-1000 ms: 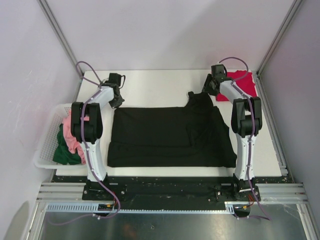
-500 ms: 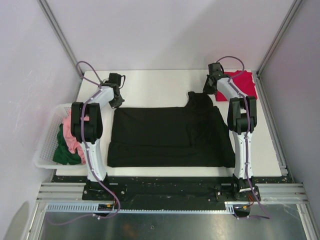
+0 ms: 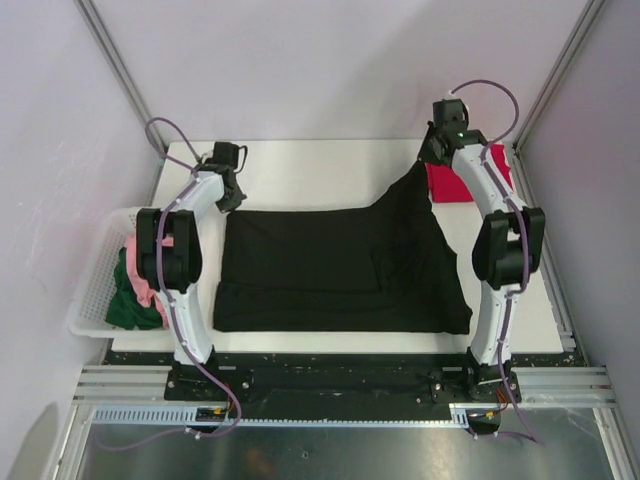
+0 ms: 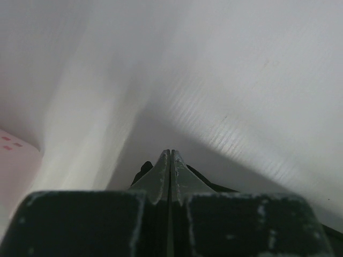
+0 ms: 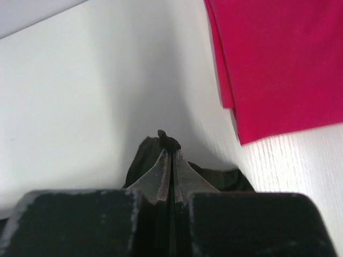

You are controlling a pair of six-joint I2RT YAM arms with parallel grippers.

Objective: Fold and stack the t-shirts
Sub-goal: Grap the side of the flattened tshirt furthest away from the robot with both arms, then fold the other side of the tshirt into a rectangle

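A black t-shirt (image 3: 340, 270) lies spread across the middle of the table. Its far right corner is pulled up off the table in a peak. My right gripper (image 3: 428, 158) is shut on that corner, and a black tuft (image 5: 167, 139) pokes out past the closed fingertips (image 5: 170, 151). A folded crimson red t-shirt (image 3: 447, 187) lies at the back right, just beyond that gripper (image 5: 278, 64). My left gripper (image 3: 233, 197) sits low at the shirt's far left corner, shut, with black cloth (image 4: 143, 170) showing on both sides of its tips (image 4: 170, 152).
A white lattice basket (image 3: 95, 285) hangs off the table's left edge, holding a pink garment (image 3: 150, 280) and a dark green one (image 3: 125, 305). Metal frame posts rise at both back corners. White tabletop (image 3: 320, 170) shows behind the black shirt.
My right gripper shut on the black shirt's far right corner and lifted it up and back toward the red shirt. The left arm stayed where it was.
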